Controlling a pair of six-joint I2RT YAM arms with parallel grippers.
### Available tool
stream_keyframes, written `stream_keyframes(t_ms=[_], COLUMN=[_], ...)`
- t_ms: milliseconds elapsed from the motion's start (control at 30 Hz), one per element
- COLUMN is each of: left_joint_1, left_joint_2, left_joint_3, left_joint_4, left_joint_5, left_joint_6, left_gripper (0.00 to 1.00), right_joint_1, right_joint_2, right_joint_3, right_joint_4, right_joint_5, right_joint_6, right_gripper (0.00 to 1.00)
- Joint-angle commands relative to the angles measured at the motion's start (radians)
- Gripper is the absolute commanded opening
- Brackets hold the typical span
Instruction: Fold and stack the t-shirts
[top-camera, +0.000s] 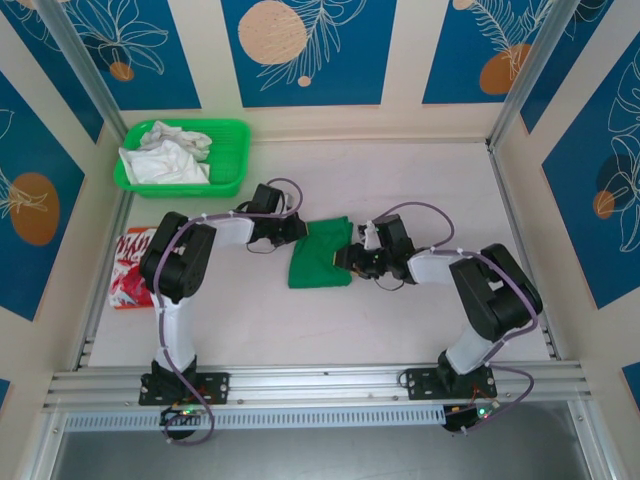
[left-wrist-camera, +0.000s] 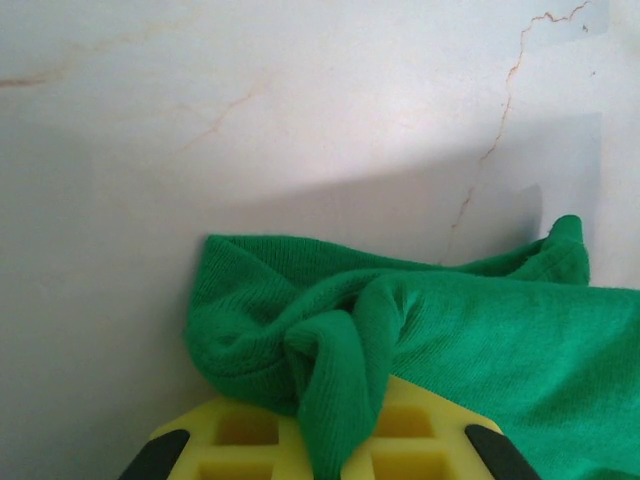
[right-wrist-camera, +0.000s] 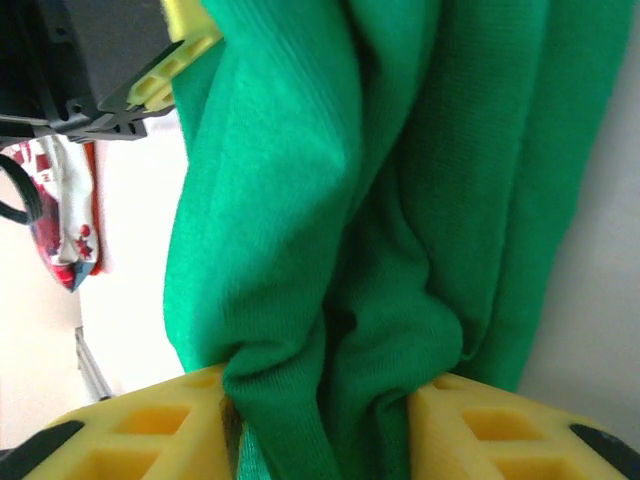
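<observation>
**Green t-shirt (top-camera: 320, 265) mid-fold, gripped by the left arm**

Top view: it lies on the worktop (top-camera: 420, 180) between the left end effector (top-camera: 300, 228) and the right end effector (top-camera: 347, 258). The red t-shirt (top-camera: 130, 265) lies well to the left of the left one.

Left wrist: clenched on a bunched fold.

Right wrist: part open around a gathered edge.

Next, likely: release the left grip, then close the right.

Green plastic basket (top-camera: 233, 160) at far left of white table (top-camera: 420, 190), white cloth (top-camera: 165, 158) heaped inside.
</observation>
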Motion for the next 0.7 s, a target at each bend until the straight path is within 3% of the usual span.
stream_keyframes(t_ms=[0, 100, 200, 433, 667], left_joint_1=[0.009, 0.012, 0.015, 0.025, 0.027], left_joint_2=[-0.019, -0.023, -0.027, -0.038, -0.056], left_joint_3=[-0.031, -0.038, -0.046, -0.061, -0.071], left_joint_4=[-0.034, -0.029, -0.026, -0.018, -0.015], left_joint_5=[0.006, 0.006, 0.006, 0.01, 0.004], left_joint_6=[0.006, 0.005, 0.006, 0.006, 0.005], left_gripper=[0.07, 0.07, 0.07, 0.07, 0.07], right_joint_1=[0.001, 0.003, -0.009, -0.045, -0.029], right_joint_2=[0.058, 0.09, 0.079, -0.052, -0.055], right_joint_3=[0.036, 0.041, 0.038, 0.005, 0.081], right_joint_4=[0.129, 0.182, 0.164, 0.009, -0.154], right_joint_5=[-0.119, -0.151, -0.143, -0.028, 0.151], right_joint_6=[0.062, 0.083, 0.072, -0.002, -0.049], right_gripper=[0.43, 0.38, 0.38, 0.74, 0.78])
